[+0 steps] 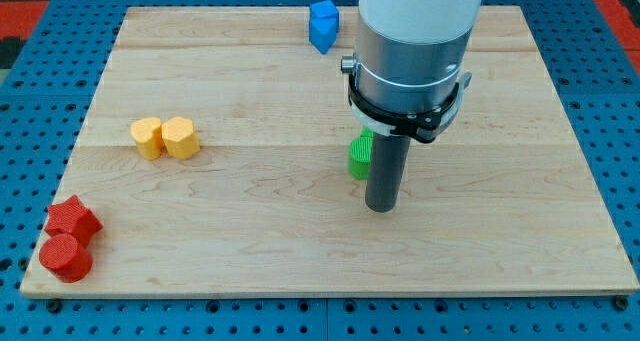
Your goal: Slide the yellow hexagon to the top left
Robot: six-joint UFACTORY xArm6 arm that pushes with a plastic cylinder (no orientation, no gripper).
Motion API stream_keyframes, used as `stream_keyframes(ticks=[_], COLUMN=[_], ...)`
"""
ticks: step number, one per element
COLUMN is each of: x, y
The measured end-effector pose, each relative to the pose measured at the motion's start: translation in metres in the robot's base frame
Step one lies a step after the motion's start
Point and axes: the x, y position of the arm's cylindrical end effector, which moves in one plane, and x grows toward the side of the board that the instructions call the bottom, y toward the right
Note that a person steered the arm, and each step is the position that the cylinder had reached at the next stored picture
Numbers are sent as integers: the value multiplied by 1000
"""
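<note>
Two yellow blocks sit side by side, touching, at the view's left of the wooden board [300, 271]. The right one looks like the yellow hexagon [147, 138]; the left yellow block has a rounder, heart-like shape. My tip [381, 208] rests on the board right of centre, far to the right of both yellow blocks and a little lower. A green block [359, 155] stands just left of the rod, partly hidden behind it. The arm's wide grey body covers the top middle of the view.
A blue block [323, 24] stands near the board's top edge, left of the arm. A red star-shaped block [72, 219] and a red cylinder [66, 257] sit together in the bottom left corner. Blue perforated table surrounds the board.
</note>
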Motion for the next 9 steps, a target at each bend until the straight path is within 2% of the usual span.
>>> stream_keyframes(ticks=[3,4,5,6,7,9], x=[11,29,13,-25,-37,-155], y=[4,-35,-106,-134,-200,-212])
